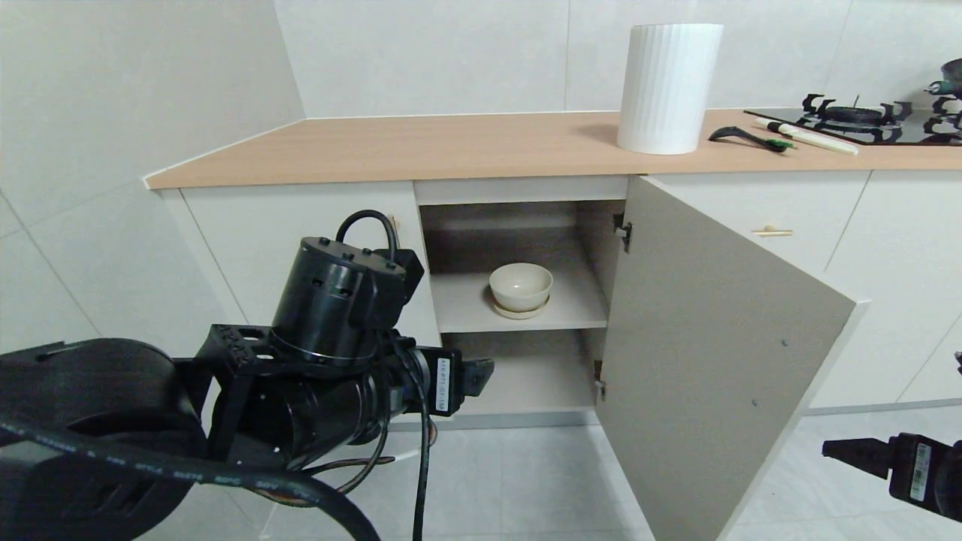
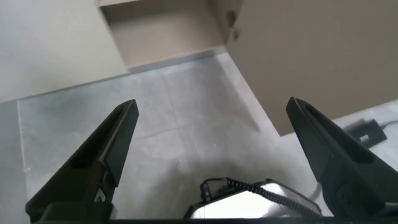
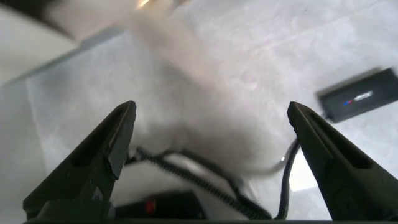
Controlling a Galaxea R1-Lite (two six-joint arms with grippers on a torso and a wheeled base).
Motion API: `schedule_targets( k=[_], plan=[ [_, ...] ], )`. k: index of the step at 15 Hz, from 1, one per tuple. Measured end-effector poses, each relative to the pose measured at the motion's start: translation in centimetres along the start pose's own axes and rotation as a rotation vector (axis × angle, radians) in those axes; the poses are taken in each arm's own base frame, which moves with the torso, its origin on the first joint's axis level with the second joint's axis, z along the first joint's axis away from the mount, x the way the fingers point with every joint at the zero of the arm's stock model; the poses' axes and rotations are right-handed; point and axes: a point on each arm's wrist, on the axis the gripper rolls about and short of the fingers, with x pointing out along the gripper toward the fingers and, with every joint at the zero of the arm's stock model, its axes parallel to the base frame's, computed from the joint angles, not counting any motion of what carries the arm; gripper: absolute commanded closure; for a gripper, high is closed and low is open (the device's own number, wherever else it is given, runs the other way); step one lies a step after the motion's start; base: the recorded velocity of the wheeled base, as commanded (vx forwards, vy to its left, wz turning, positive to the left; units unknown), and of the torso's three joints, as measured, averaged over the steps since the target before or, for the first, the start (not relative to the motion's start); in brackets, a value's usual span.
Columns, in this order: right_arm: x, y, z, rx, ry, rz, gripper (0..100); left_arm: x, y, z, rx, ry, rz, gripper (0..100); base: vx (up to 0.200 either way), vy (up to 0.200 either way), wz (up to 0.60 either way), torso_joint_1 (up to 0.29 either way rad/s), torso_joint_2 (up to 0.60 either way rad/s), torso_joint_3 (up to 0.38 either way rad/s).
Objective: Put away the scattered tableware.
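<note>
Your left pincer (image 2: 211, 106) & right pincer (image 3: 210, 107) gape over floor (image 1: 526, 481); wood surface (image 1: 451, 146) w/ ribbed vase (image 1: 667, 86), bowl (image 1: 520, 285) on cabinet shelf (image 1: 466, 304).

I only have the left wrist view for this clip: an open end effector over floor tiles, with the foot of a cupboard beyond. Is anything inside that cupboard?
Observer: Yes. A cream bowl sits on a small plate on the middle shelf, beside the open door.
Operator: Any tableware left out?
Observer: On the countertop, next to a tall white ribbed container, lie a dark utensil and a pale stick-like utensil.
Operator: And the other arm?
Observer: The right end effector is open and empty, low over the floor on the far side of the door.
</note>
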Motion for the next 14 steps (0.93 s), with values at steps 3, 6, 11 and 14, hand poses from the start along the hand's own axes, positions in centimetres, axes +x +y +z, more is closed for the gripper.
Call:
schedule_targets(
  k=[3, 6, 11, 14],
  plan=[
    [0.0, -0.9, 1.8, 0.033, -0.059, -0.057, 0, 0.0, 0.0, 0.0, -0.001, -0.002, 0.0, 0, 0.0, 0.0, 0.0, 0.0, 0.0, 0.0],
    [0.7, -1.2, 3.5, 0.079, -0.091, -0.093, 0, -0.2, 0.1, 0.2, -0.005, -0.01, -0.001, 0, 0.0, 0.0, 0.0, 0.0, 0.0, 0.0],
    [5.2, 0.2, 7.6, 0.119, -0.127, -0.104, 0, -0.6, 0.6, 0.9, -0.022, -0.034, 0.007, 0, 0.0, 0.0, 0.0, 0.0, 0.0, 0.0],
    [8.2, 1.2, 9.5, 0.122, -0.104, -0.097, 0, -0.6, 0.9, 1.3, -0.036, -0.053, 0.01, 0, 0.0, 0.0, 0.0, 0.0, 0.0, 0.0]
  ],
)
